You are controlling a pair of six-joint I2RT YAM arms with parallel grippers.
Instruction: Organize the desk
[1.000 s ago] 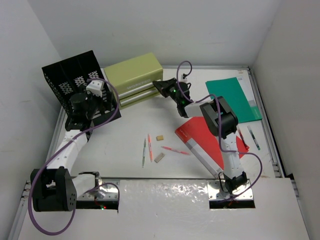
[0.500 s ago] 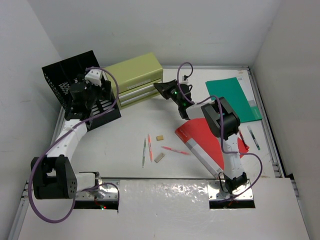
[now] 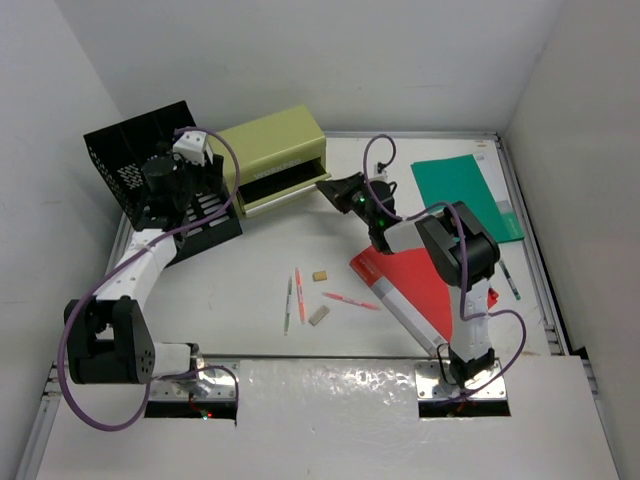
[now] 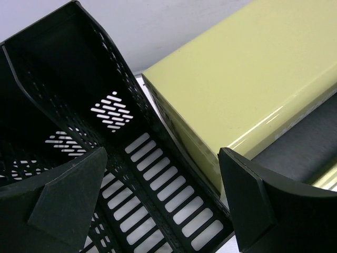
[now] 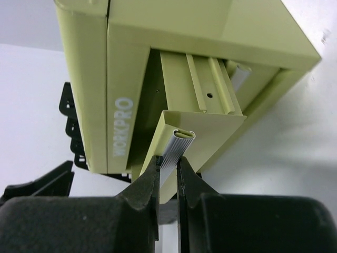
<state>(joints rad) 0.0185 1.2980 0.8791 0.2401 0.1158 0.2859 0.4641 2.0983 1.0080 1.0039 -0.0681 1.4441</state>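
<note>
On the desk (image 3: 250, 262), in front of the drawer box (image 3: 268, 143), lie loose pens (image 3: 298, 296) and two erasers (image 3: 319, 296), probably meant for its drawer (image 3: 285, 184). The right gripper (image 5: 168, 163) is clenched on the drawer's silver handle (image 5: 178, 146), and the drawer stands partly out. Left of the box, the left gripper (image 4: 160, 174) hangs released over the black rack (image 3: 135, 160). Nothing seems to block the drawer.

On the desk (image 3: 260, 255), the rack (image 3: 130, 160) sits back left w/ the drawer box (image 3: 270, 145) just right of it, pens (image 3: 299, 293) in the middle, one folder (image 3: 405, 280) to their right & another folder (image 3: 480, 185) behind it.
</note>
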